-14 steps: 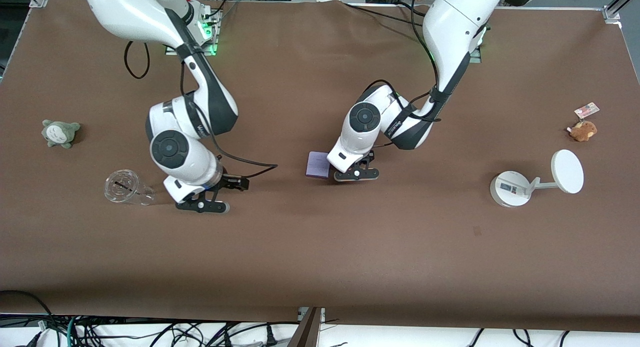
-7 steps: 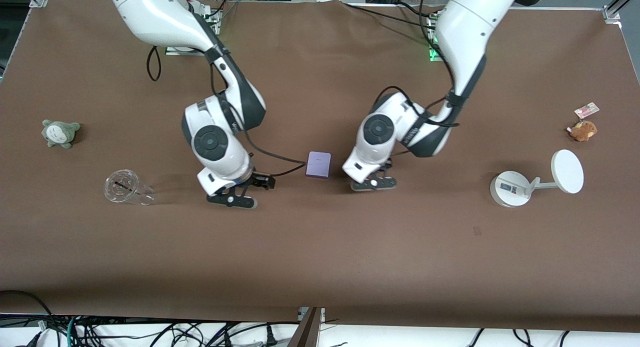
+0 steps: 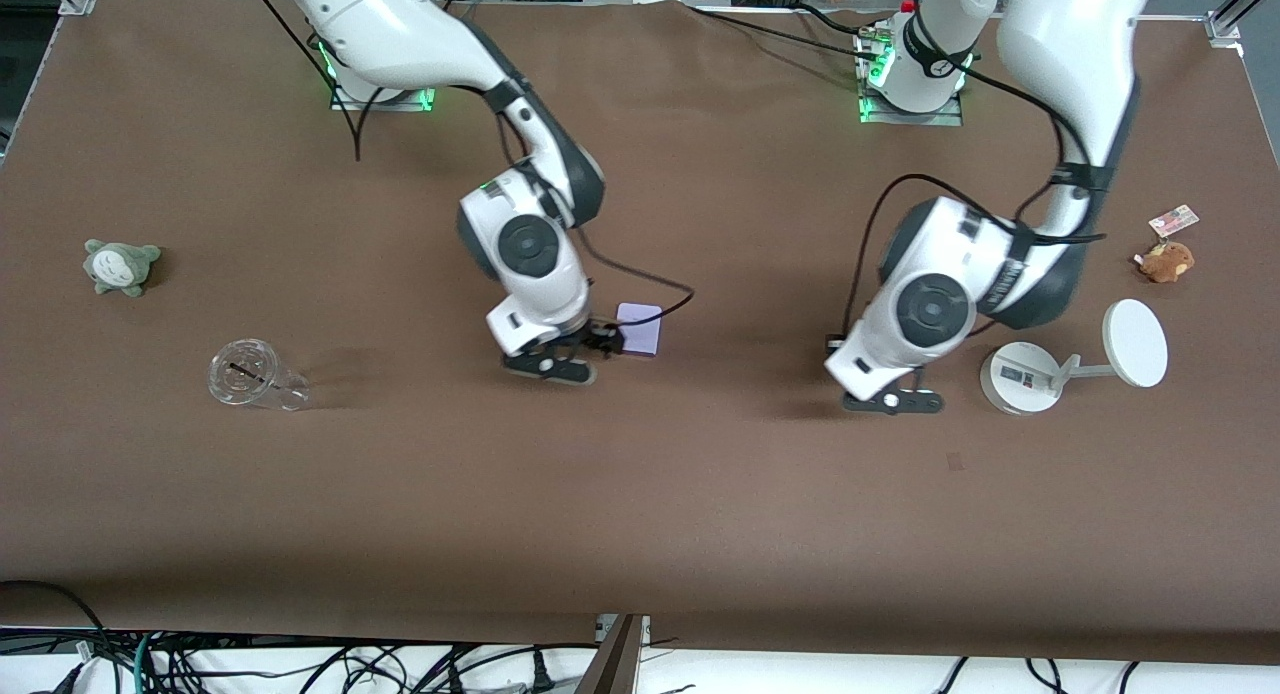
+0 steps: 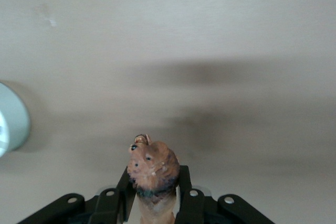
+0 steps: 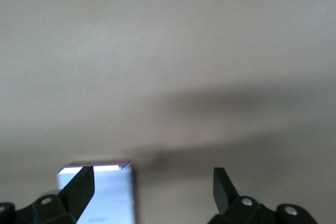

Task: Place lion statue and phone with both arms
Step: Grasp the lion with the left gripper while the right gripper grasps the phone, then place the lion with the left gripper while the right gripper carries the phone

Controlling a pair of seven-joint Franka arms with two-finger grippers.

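The lion statue (image 4: 152, 167), a small reddish-brown figurine, is clamped between the fingers of my left gripper (image 4: 155, 183). In the front view my left gripper (image 3: 892, 402) is low over the table beside the white stand's base (image 3: 1018, 378), and the hand hides the lion. The phone (image 3: 640, 329), a flat lavender rectangle, lies on the table. My right gripper (image 3: 552, 366) is open and empty, right beside the phone. In the right wrist view the phone (image 5: 105, 195) lies under one finger of the open right gripper (image 5: 152, 182).
The white stand holds a round disc (image 3: 1135, 342); its base edge shows in the left wrist view (image 4: 10, 121). A brown plush with a card tag (image 3: 1165, 261) lies farther from the front camera. A clear cup (image 3: 250, 376) and a grey-green plush (image 3: 120, 266) lie at the right arm's end.
Both arms have swung toward the left arm's end of the table. The left gripper went from beside the phone to beside the stand. The right gripper went from the cup to the phone.
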